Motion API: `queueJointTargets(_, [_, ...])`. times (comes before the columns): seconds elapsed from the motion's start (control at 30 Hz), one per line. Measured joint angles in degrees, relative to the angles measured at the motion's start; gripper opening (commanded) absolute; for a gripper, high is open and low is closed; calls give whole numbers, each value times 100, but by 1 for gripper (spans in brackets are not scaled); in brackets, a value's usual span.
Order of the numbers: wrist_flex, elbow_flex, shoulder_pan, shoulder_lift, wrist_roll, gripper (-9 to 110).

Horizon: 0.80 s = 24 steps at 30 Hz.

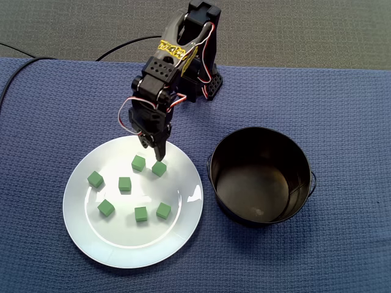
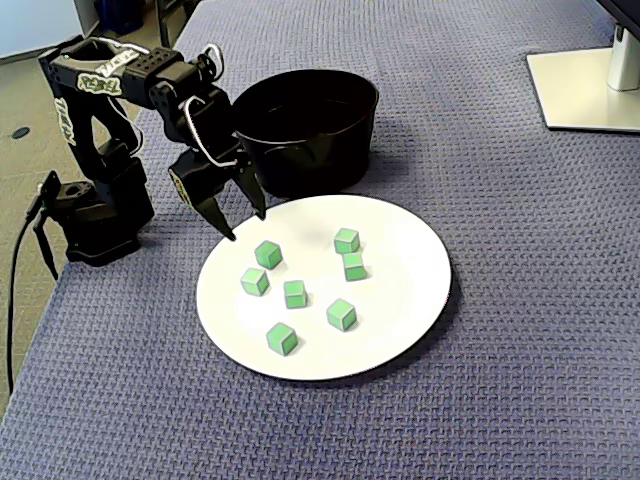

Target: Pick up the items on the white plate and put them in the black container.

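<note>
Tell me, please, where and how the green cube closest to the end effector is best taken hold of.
Probably by two opposite side faces of that green cube, coming down from above: it sits flat on the white plate, apart from the other cubes, so both sides are free. The open end effector hangs close by.

Seven green cubes [image 1: 124, 184], one white plate [image 1: 134, 251], one black container [image 1: 288, 171], one robot arm [image 1: 177, 52], one two-finger gripper [image 2: 246, 225], one blue cloth [image 1: 342, 110], one black cable [image 2: 12, 300], one pale stand base [image 2: 585, 90]
</note>
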Motion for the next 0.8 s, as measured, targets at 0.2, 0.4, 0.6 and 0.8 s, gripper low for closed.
queueJointTargets(0.2, [-79,62,-26,-308,-220,29])
queueJointTargets(0.4, [-343,352,-53,-448,-519,34])
queueJointTargets(0.6, [-642,404,-53,-571,-642,37])
queueJointTargets(0.8, [-984,404,-53,-800,-642,36])
